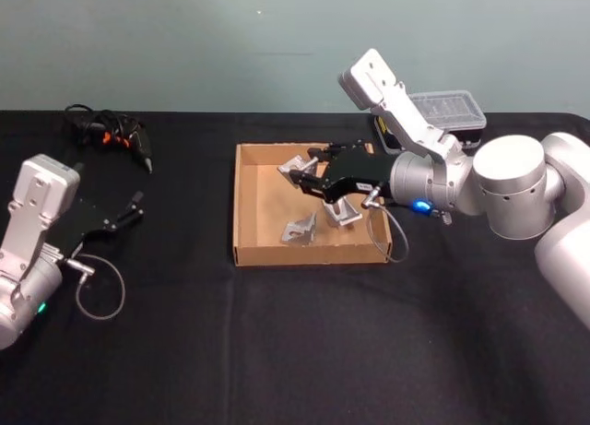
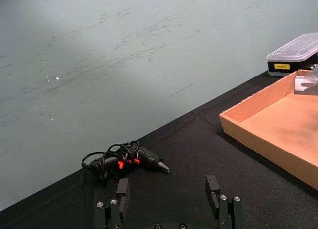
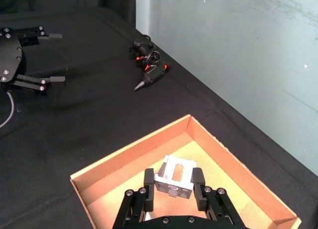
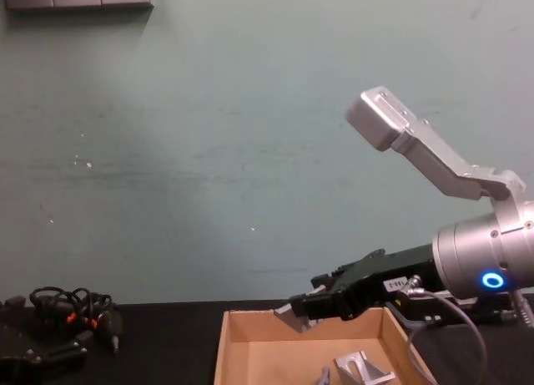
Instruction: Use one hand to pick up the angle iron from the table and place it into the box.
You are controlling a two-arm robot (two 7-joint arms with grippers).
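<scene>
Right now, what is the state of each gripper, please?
Left gripper: open, holding nothing, low over the table.
Right gripper: shut on an angle iron, above the box.

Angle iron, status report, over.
Right hand shut on grey metal angle iron, held above tan cardboard box. Left hand open, parked. Nothing in the way.

The right black gripper (image 1: pixel 297 175) is hovering over the shallow tan cardboard box (image 1: pixel 247 204), gripping a grey angle iron (image 1: pixel 297 164); another is lying at the box's 6 o'clock.
</scene>
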